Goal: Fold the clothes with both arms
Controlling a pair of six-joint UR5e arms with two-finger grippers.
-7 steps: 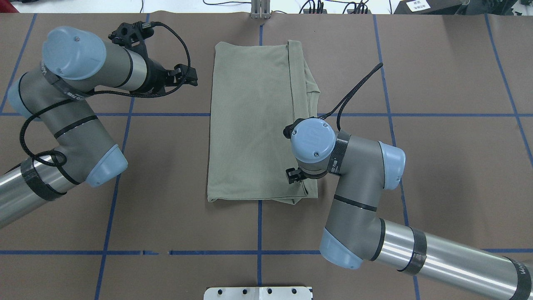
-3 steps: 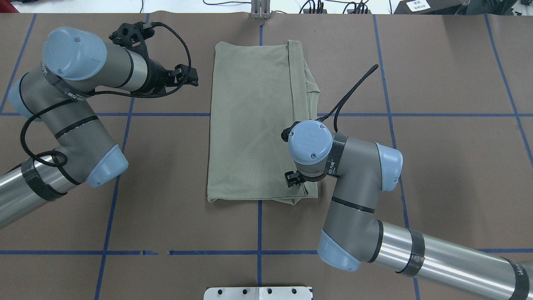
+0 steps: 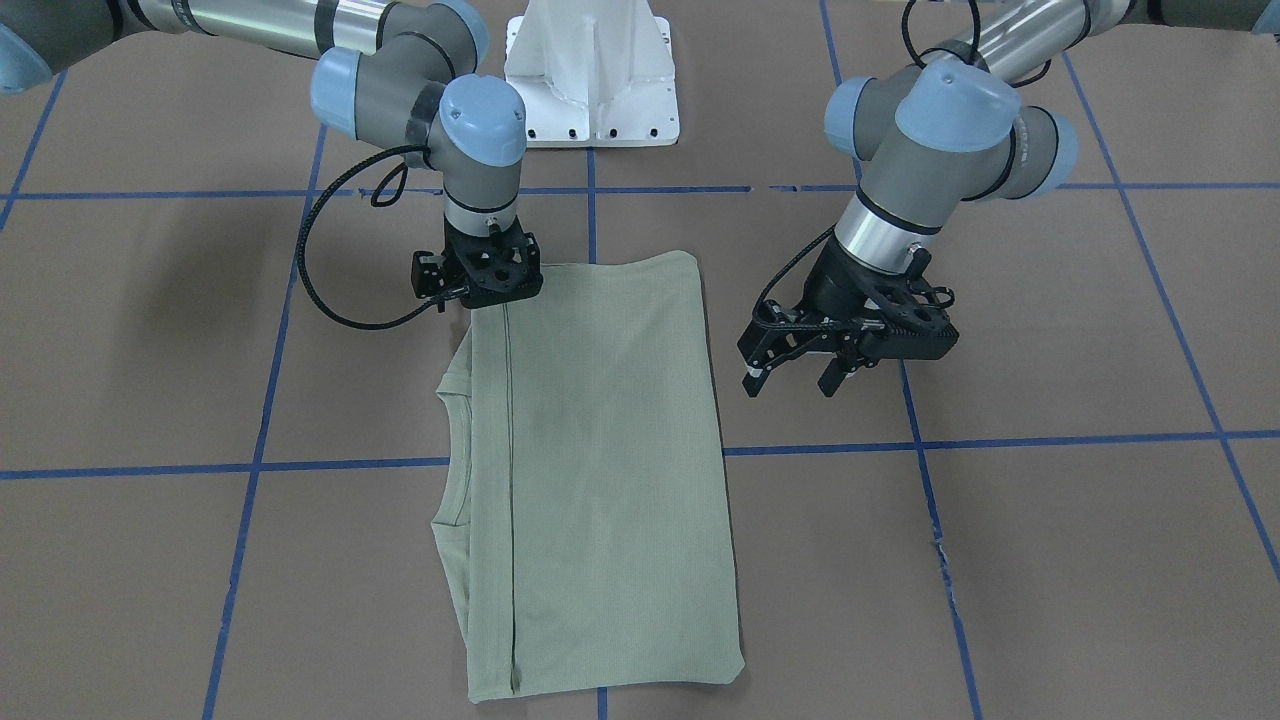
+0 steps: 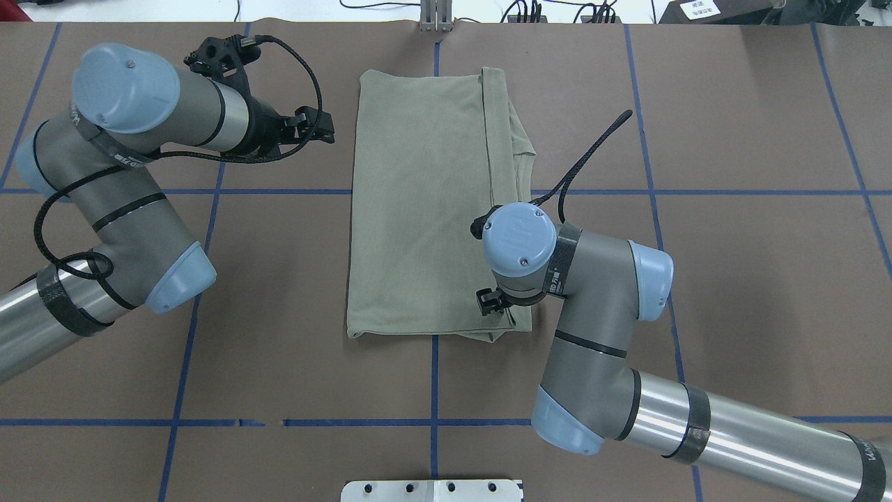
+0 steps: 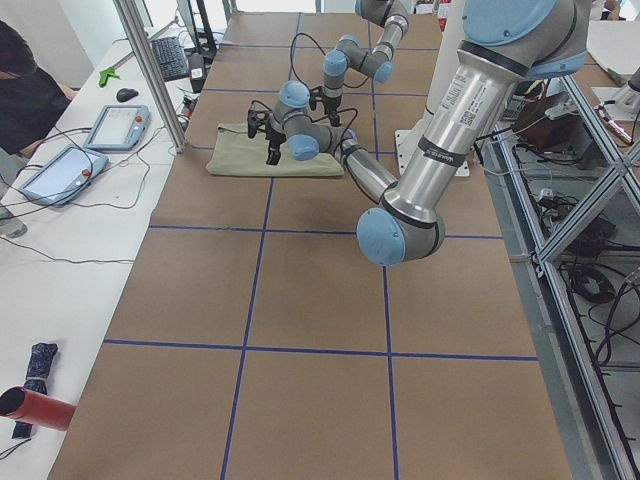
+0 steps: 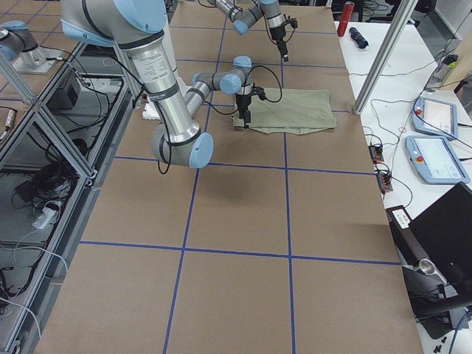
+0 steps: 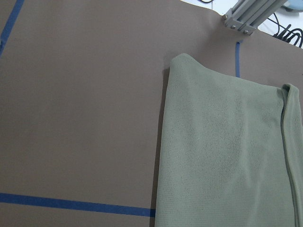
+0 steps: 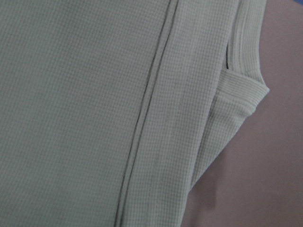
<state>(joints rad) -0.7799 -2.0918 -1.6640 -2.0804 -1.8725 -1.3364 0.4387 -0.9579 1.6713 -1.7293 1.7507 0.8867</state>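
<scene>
The pale sage-green shirt (image 3: 600,450) (image 4: 418,209) lies flat on the brown table, folded into a long rectangle, with its neckline edge sticking out on my right side (image 4: 523,150). My right gripper (image 3: 492,295) points straight down onto the shirt's near right corner. Its fingertips are at the cloth, and I cannot tell if they are open or shut. In the overhead view its wrist hides it. The right wrist view shows knit cloth (image 8: 94,94), the collar fold and bare table. Beside the shirt's far left edge my left gripper (image 3: 790,383) (image 4: 317,129) hovers open and empty, apart from the cloth (image 7: 222,151).
Blue tape lines (image 4: 188,348) grid the brown table cover. The white pedestal base (image 3: 590,80) stands at the robot's side, and a metal post (image 4: 435,17) at the far edge. Black cables loop off both wrists. Desks with tablets (image 5: 115,125) flank the table's far side.
My right wrist has shifted slightly left and nearer to the robot over the shirt's near right corner. The left gripper has edged a little toward the shirt's left edge. The shirt lies unchanged.
</scene>
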